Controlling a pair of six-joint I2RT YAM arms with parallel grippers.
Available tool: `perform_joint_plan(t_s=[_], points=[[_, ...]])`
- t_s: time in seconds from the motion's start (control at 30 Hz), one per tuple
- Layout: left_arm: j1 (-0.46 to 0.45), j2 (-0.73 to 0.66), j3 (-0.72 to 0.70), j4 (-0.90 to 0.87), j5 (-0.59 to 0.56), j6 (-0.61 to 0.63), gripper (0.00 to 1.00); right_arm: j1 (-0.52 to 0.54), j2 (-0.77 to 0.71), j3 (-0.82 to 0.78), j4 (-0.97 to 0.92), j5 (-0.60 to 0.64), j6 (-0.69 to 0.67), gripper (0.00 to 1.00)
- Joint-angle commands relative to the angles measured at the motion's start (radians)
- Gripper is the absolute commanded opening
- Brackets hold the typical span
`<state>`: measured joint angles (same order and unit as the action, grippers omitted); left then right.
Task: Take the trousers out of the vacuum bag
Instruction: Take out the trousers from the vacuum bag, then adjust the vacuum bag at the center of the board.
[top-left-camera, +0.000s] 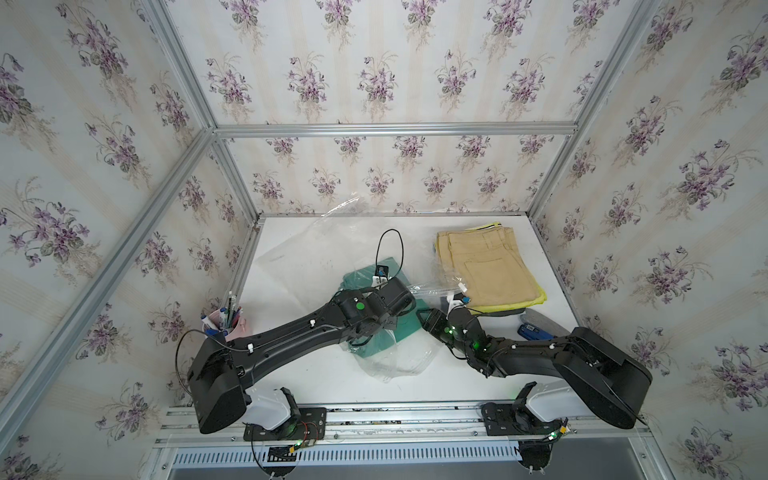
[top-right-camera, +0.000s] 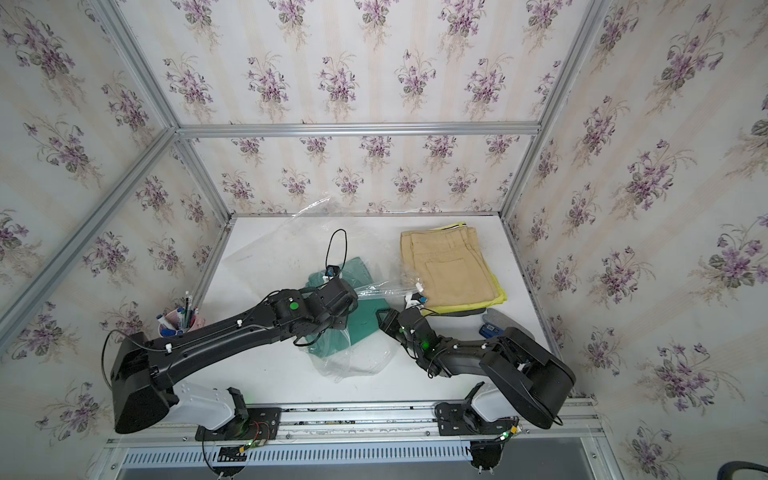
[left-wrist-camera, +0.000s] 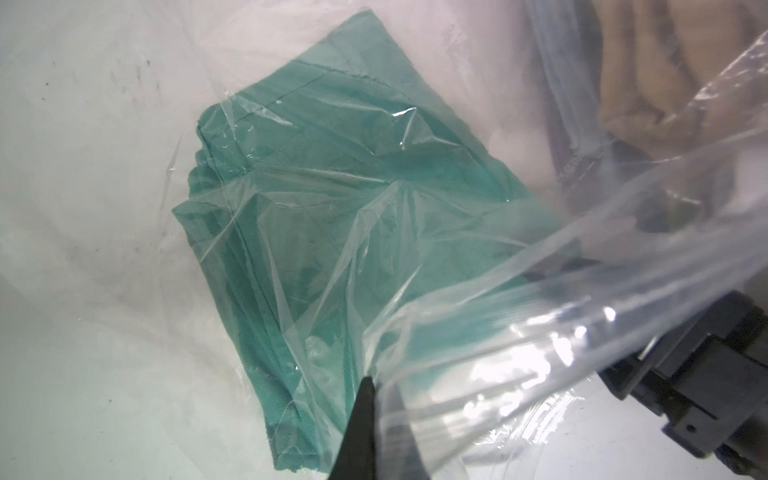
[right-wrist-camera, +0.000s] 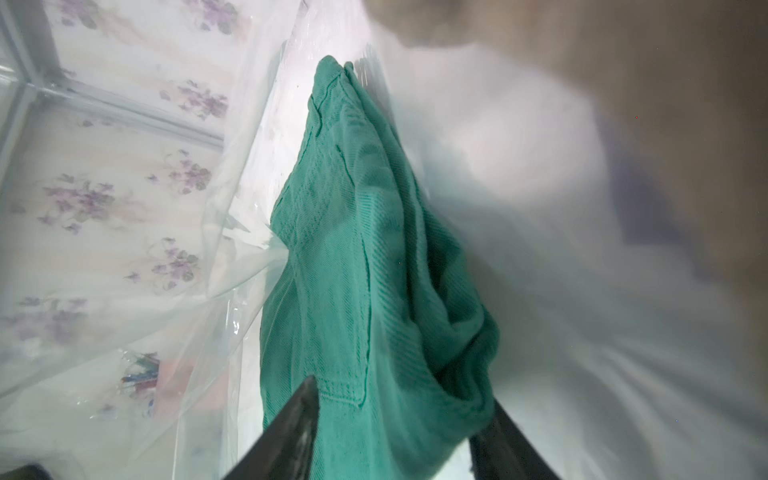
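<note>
- Teal trousers lie mid-counter inside the vacuum bag, seen through crinkled film in the left wrist view.
- Right gripper is at the near end of the teal cloth, w/ its jaws spread wide and a bunched fold sitting between them. The fold touches both fingers; can't tell if any squeeze is on it.
- In both top views the right gripper sits low, just right of the teal trousers, at the bag mouth.
- Left gripper is closed, pinching a fold of bag film above the near part of the teal trousers. Film fans up from the pinch, so the mouth is lifted off the cloth.
- Small white slider on the bag edge lies between the two wrists' far side and the stack, touching the tan trousers.
- Tan trousers top a stack at far right, outside the bag. Yellow-green trousers peek out under them.
- Bag spreads far-left, and one corner rides up the back wall.
- Pen cup stands at the left edge, beside the left arm.
- Bare counter runs along the near side between the arms. The right side is tight w/ the stack near the wall.
</note>
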<state>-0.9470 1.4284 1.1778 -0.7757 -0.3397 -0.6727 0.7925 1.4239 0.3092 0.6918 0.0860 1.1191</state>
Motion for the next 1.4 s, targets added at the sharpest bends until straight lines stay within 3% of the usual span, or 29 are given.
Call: perform_joint_plan(t_s=[0.0,0.3,0.57,0.8,0.9,1.0,1.1,1.13,1.2,1.27,1.3,1.33,1.37], points=[[-0.001,-0.006,-0.009,0.021,0.013,0.005,0.00,-0.008,0.028,0.009,0.004,0.056,0.017,0.64],[-0.011,-0.007,-0.021,0.030,0.020,0.003,0.00,-0.048,0.110,0.030,0.005,0.055,0.049,0.73],[-0.012,0.004,0.001,-0.020,-0.028,-0.034,0.00,-0.066,0.153,0.037,0.109,-0.004,-0.013,0.68],[-0.024,0.032,-0.002,-0.018,-0.060,0.038,0.00,-0.071,0.143,0.054,0.062,-0.013,-0.029,0.70],[-0.042,0.054,0.015,-0.041,-0.116,0.062,0.00,-0.071,0.142,0.064,0.044,-0.017,-0.069,0.58],[-0.054,0.078,0.036,-0.067,-0.147,0.092,0.00,-0.072,0.123,0.041,0.092,0.000,-0.133,0.54],[-0.062,0.094,0.053,-0.121,-0.222,0.026,0.00,-0.072,0.102,0.057,0.026,0.041,-0.153,0.48],[-0.064,0.090,0.052,-0.126,-0.236,0.005,0.00,-0.072,0.098,0.072,-0.017,0.048,-0.151,0.42],[-0.062,0.081,0.042,-0.118,-0.233,0.002,0.01,-0.073,0.098,0.097,-0.072,0.048,-0.159,0.21],[-0.062,0.071,0.039,-0.109,-0.208,0.014,0.12,-0.073,0.098,0.105,-0.080,0.031,-0.173,0.03],[-0.062,0.064,0.035,-0.094,-0.187,0.031,0.20,-0.073,0.096,0.106,-0.075,0.018,-0.181,0.00],[-0.062,0.057,0.031,-0.084,-0.170,0.041,0.33,-0.073,0.092,0.105,-0.068,0.009,-0.185,0.00],[-0.062,0.041,0.028,-0.071,-0.150,0.053,0.56,-0.073,0.085,0.106,-0.065,0.003,-0.191,0.00]])
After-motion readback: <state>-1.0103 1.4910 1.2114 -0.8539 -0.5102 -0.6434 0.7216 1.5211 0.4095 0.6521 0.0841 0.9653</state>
